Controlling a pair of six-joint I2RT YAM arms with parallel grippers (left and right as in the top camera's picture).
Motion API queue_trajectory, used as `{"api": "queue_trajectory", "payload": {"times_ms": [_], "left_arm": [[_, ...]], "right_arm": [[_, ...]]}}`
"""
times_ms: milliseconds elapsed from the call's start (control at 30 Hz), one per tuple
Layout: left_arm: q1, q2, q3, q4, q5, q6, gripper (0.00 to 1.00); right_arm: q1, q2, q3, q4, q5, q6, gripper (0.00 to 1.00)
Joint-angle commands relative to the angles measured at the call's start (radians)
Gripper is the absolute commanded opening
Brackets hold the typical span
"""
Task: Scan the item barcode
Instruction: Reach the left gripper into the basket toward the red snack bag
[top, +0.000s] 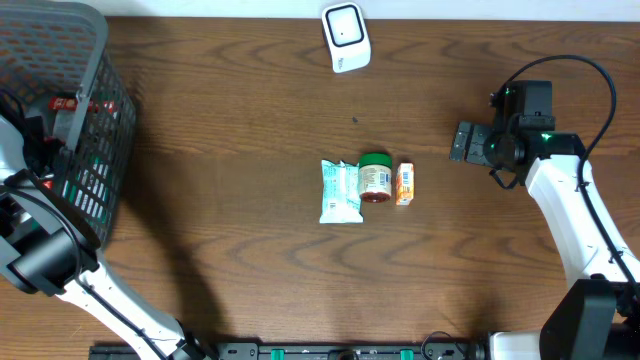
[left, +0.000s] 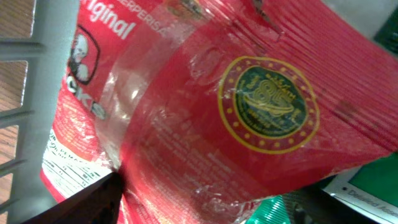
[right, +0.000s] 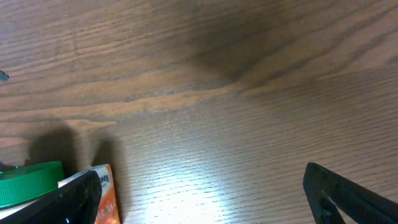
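A red foil packet (left: 236, 112) with a gold-and-green seal fills the left wrist view; it lies inside the grey basket (top: 95, 90). My left gripper (left: 199, 211) is down in the basket with the packet's lower edge between its wide-apart jaws. One dark finger (left: 81, 202) touches the packet at the lower left. My right gripper (top: 468, 142) hangs open over bare wood, right of the table items. The white scanner (top: 346, 38) stands at the table's far edge.
A white-green packet (top: 340, 191), a green-lidded jar (top: 375, 177) and a small orange box (top: 405, 184) lie in a row mid-table. The jar's lid (right: 28, 183) and the box (right: 106, 199) show beside the right gripper (right: 205, 199). A green packet (left: 267, 211) lies under the red one.
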Motion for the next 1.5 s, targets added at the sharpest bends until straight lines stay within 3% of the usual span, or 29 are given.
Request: {"api": "queue_trajectory", "payload": {"times_ms": [0,67,233,400,567,733,1100,1233,1467], "left_arm": [[0.003,0.068,-0.006,-0.009,0.026,0.010,0.77],[0.003,0.070,-0.005,0.000,0.026,0.010,0.62],[0.003,0.051,0.026,0.008,0.023,0.005,0.46],[0.003,0.002,0.049,0.021,0.023,-0.002,0.09],[0.003,-0.096,0.051,0.052,0.019,-0.021,0.07],[0.003,-0.252,0.051,0.121,-0.064,-0.133,0.07],[-0.027,-0.715,0.051,0.212,-0.061,-0.378,0.07],[-0.103,-0.841,0.051,0.154,-0.053,-0.470,0.07],[-0.382,-0.937,0.050,-0.040,-0.053,-0.555,0.07]], "right_arm": [[-0.003,-0.015,0.012,0.000,0.009,-0.010,0.99],[-0.003,-0.015,0.012,0.000,0.009,-0.010,0.99],[-0.003,-0.015,0.012,-0.001,0.009,-0.010,0.99],[-0.003,-0.015,0.012,0.000,0.009,-0.010,0.99],[-0.003,-0.015,0.012,-0.001,0.009,-0.010,0.99],[-0.003,-0.015,0.012,0.000,0.009,-0.010,0.99],[-0.003,-0.015,0.012,0.000,0.009,-0.010,0.99],[-0.003,-0.015,0.012,0.000,0.009,-0.010,0.99],[-0.003,-0.015,0.012,-0.001,0.009,-0.010,0.99]]}}
